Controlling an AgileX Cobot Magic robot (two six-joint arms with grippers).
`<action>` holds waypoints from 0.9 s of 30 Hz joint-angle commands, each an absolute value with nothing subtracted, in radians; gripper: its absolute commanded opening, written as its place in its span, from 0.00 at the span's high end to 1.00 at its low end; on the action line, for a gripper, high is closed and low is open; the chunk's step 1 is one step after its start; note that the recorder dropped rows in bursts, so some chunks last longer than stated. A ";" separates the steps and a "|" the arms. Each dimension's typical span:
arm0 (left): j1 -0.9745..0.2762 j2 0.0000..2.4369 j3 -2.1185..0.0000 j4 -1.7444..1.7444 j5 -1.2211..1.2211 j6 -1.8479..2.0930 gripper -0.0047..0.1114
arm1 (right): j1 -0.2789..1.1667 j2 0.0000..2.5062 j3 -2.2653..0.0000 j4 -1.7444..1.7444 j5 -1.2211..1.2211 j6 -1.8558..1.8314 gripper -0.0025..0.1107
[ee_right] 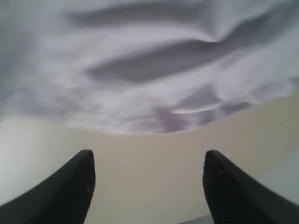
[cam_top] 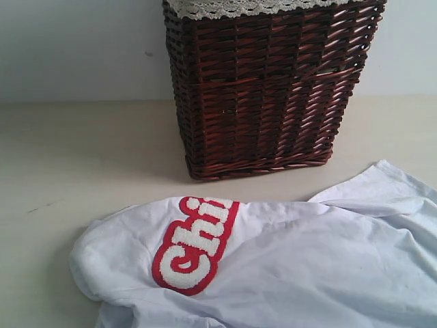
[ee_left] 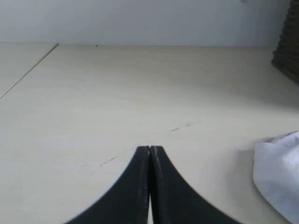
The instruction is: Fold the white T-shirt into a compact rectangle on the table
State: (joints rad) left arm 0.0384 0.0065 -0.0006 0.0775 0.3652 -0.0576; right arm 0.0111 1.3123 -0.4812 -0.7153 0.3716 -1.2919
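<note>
Between the parted fingers of the right gripper (ee_right: 149,156) shows only bare table (ee_right: 149,186); they grasp nothing, and the rumpled white T-shirt (ee_right: 140,70) lies just beyond their tips. The left gripper (ee_left: 150,149) has its fingers clenched together, empty, above the table near the shirt's edge. Farther out, the shirt sprawls unfolded, red-edged letters (cam_top: 194,242) up, near a dark wicker basket (cam_top: 266,89).
</note>
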 commanded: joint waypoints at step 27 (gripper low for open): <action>0.037 0.000 0.000 0.074 0.358 -0.059 0.96 | -0.049 2.067 -0.984 -0.182 -0.059 -0.084 0.98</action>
